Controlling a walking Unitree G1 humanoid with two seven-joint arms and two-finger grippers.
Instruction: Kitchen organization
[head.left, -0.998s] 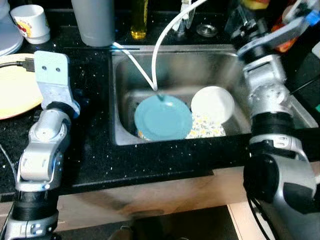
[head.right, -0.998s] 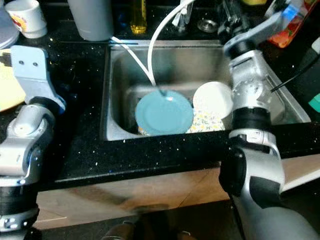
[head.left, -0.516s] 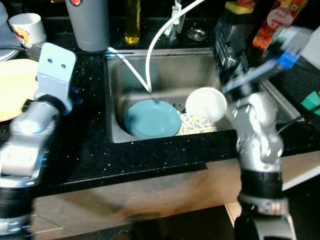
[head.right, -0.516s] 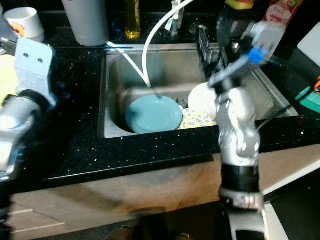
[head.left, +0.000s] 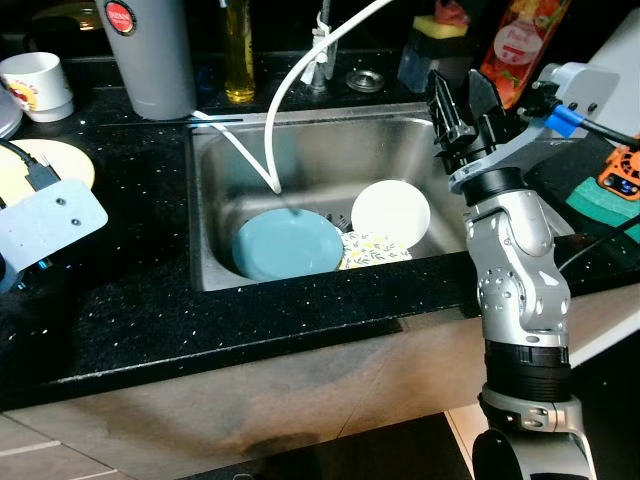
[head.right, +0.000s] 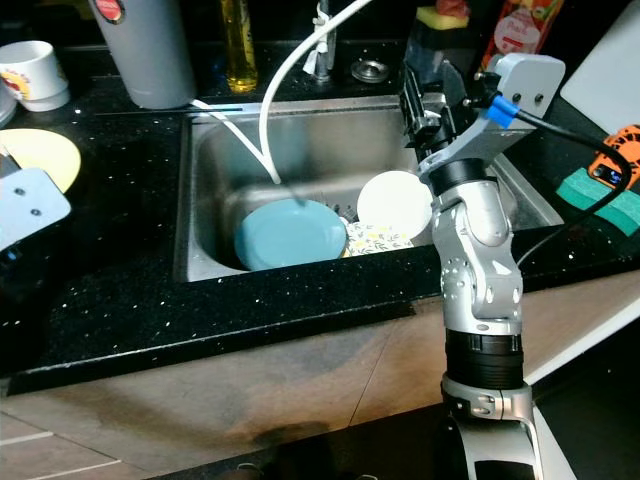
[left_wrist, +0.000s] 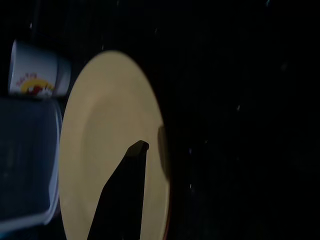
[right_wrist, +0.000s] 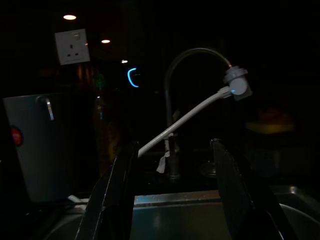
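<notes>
The sink (head.left: 215, 215) holds three dishes: teal plate (head.left: 287, 245), white bowl (head.left: 390, 208), patterned plate (head.left: 372, 250). The right gripper (head.left: 467, 108) hovers above, fingers spread.

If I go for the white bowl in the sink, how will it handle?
The white bowl leans tilted against the patterned dish, so it may slide or clatter when nudged. It looks glazed and rigid, probably slippery and chip-prone. The right gripper, jaws open, hangs above the sink.
</notes>
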